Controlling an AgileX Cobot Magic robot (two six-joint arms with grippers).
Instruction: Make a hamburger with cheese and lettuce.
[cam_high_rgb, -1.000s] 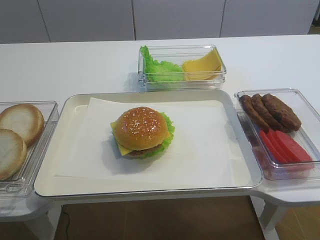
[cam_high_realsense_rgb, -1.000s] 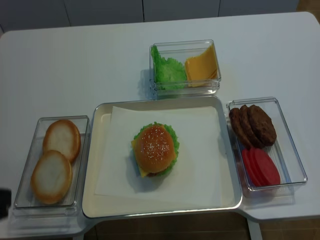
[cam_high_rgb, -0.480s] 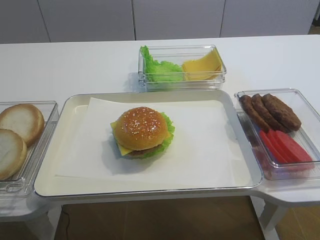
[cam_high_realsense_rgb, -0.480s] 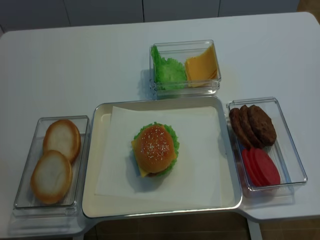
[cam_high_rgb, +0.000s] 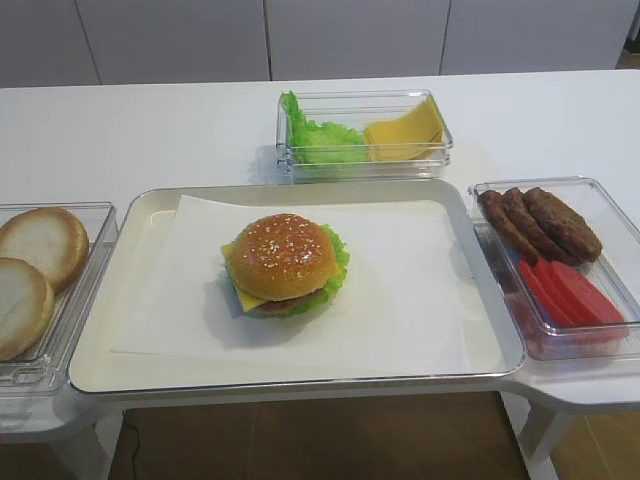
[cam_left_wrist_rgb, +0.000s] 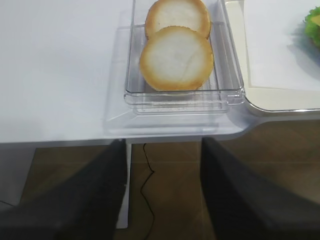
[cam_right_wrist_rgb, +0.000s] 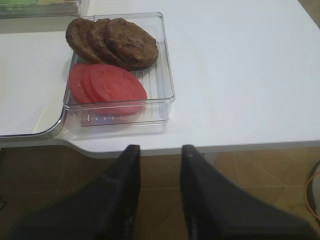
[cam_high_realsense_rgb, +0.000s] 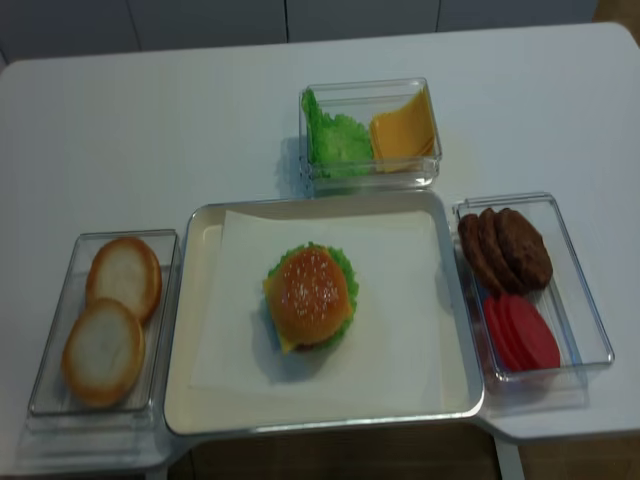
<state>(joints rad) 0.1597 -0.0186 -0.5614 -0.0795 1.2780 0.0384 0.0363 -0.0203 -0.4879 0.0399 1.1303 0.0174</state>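
Observation:
The hamburger (cam_high_rgb: 285, 262) (cam_high_realsense_rgb: 308, 297) sits on white paper in the middle of the cream tray (cam_high_rgb: 150, 205), topped by a sesame-seeded bun. A corner of the cheese (cam_high_rgb: 245, 297) pokes out at its lower left, and the lettuce (cam_high_rgb: 337, 262) frills out on its right. A green edge of that lettuce (cam_left_wrist_rgb: 314, 27) shows in the left wrist view. My left gripper (cam_left_wrist_rgb: 163, 142) hangs open over the floor, beyond the table's front edge, empty. My right gripper (cam_right_wrist_rgb: 160, 150) also hangs beyond the table edge, jaws a narrow gap apart, nothing between them. Neither arm appears in the high views.
A clear box with two pale bun halves (cam_left_wrist_rgb: 176, 57) (cam_high_rgb: 30, 270) stands left of the tray. On the right, a box holds brown patties (cam_right_wrist_rgb: 112, 42) and red tomato slices (cam_right_wrist_rgb: 107, 87). A back box holds loose lettuce leaves (cam_high_rgb: 320, 140) and stacked cheese slices (cam_high_rgb: 405, 130).
A dark shape at the lower left edge of the realsense high view one second ago has left the frame. Nothing on the table has moved.

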